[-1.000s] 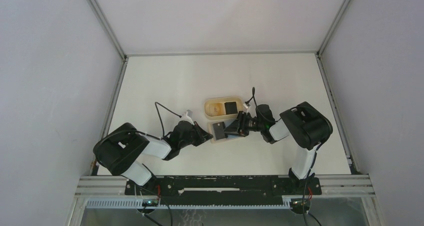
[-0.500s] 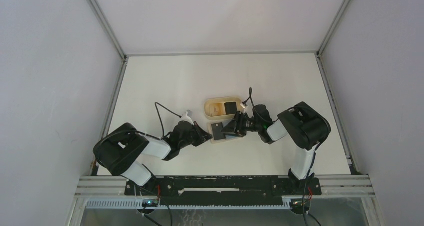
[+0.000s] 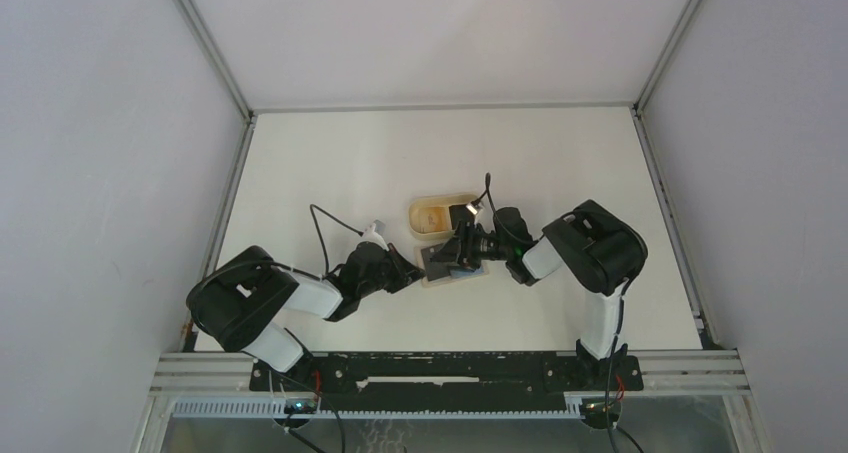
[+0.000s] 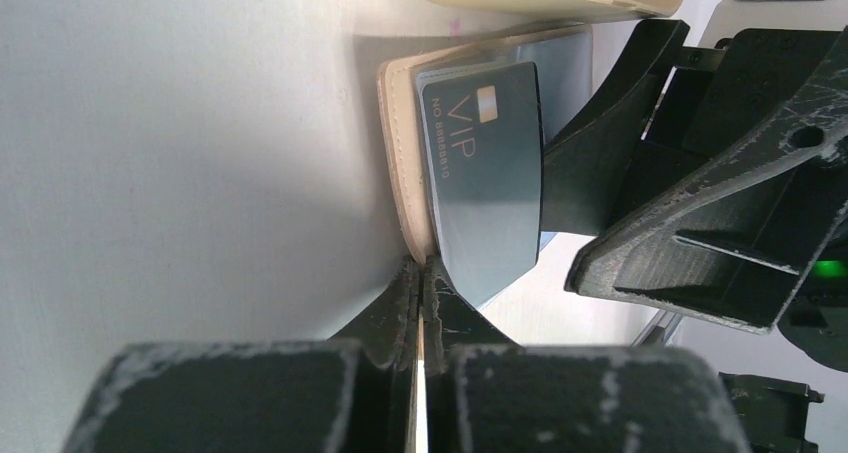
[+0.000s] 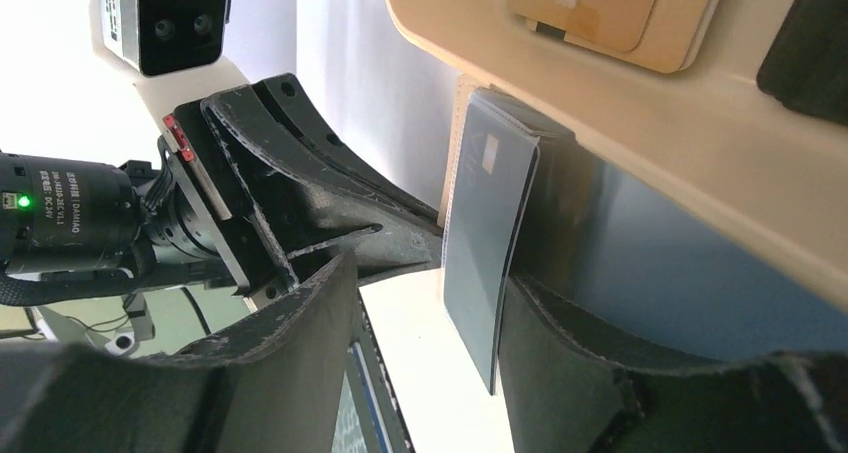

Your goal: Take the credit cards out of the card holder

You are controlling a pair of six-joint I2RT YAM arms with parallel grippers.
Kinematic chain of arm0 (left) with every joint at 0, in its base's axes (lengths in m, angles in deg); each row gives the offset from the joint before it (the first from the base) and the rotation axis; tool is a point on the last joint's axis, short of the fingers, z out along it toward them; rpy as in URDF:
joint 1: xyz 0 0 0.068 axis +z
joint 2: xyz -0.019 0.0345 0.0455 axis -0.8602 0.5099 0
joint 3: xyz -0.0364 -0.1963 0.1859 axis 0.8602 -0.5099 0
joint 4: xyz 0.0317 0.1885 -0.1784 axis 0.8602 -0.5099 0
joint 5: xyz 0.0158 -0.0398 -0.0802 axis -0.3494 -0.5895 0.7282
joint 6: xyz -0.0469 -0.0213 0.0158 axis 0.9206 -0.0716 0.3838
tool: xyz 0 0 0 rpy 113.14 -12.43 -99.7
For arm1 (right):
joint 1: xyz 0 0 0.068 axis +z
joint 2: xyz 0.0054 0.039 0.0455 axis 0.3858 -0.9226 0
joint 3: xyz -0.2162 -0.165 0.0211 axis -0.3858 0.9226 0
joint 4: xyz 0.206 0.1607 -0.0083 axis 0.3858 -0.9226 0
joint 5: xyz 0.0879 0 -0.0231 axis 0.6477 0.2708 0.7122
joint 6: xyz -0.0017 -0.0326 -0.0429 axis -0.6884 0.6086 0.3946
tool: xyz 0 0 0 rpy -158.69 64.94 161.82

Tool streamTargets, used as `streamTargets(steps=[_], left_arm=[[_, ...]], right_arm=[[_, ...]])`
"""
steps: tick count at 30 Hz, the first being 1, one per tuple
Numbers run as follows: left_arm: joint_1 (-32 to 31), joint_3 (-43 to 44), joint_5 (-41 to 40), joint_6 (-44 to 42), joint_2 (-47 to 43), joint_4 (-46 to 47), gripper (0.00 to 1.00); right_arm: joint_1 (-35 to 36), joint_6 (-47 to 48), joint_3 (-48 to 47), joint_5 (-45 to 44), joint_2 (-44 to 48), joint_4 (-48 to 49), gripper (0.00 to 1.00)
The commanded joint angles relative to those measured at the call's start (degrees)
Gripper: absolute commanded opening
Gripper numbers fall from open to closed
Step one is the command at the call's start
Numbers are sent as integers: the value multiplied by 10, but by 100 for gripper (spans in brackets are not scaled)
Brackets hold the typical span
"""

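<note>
The beige card holder (image 4: 398, 163) lies on the table just in front of the tray, and it shows in the top view (image 3: 432, 277) too. A dark grey card marked VIP (image 4: 485, 173) sticks out of it and bends upward. My left gripper (image 4: 420, 273) is shut on the holder's near edge. My right gripper (image 5: 430, 303) is open and straddles the card (image 5: 485, 243). Its right finger (image 5: 600, 363) touches the card's back, and its left finger (image 5: 270, 353) stands well apart. A tan card (image 5: 600, 3) and a black card (image 5: 810, 43) lie in the tray.
The oval tan tray (image 3: 425, 213) stands right behind the holder, close above my right gripper (image 3: 458, 251). My left gripper (image 3: 408, 270) faces the right one, with only the holder between them. Metal frame rails run along the table's left and right edges.
My right gripper has moved left over the holder, and its fingers now stand on either side of the dark card, which has tilted up. The left arm has not moved.
</note>
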Motion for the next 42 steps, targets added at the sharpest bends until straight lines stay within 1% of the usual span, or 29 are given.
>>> streamTargets(steps=[1, 4, 15, 23, 25, 26, 30, 31, 33, 42], left_arm=[[-3, -12, -1, -31, 27, -118, 0], [-3, -13, -2, -31, 27, -118, 0], [-4, -13, -1, -31, 30, -116, 0], [-3, -12, -1, -33, 30, -117, 0], [-3, -13, -1, -33, 29, -117, 0], [-3, -14, -1, -33, 29, -117, 0], [-3, -15, -1, -32, 28, -117, 0], [-4, -15, -1, -32, 28, -117, 0], [-4, -15, -2, -33, 27, -117, 0], [-3, -14, -2, -34, 30, -118, 0]], right_arm=[[19, -18, -8, 4, -25, 36, 59], [13, -20, -7, 11, -25, 35, 56], [-45, -13, 27, 34, 9, 33, 54], [-60, -19, 37, 44, 13, 43, 52], [-64, -24, 40, 49, 13, 52, 50], [-67, -26, 41, 51, 11, 57, 47], [-74, -31, 43, 59, 8, 65, 30], [-75, -34, 43, 61, 7, 70, 27], [-76, -36, 43, 65, 4, 75, 26], [-81, -34, 46, 69, 2, 76, 25]])
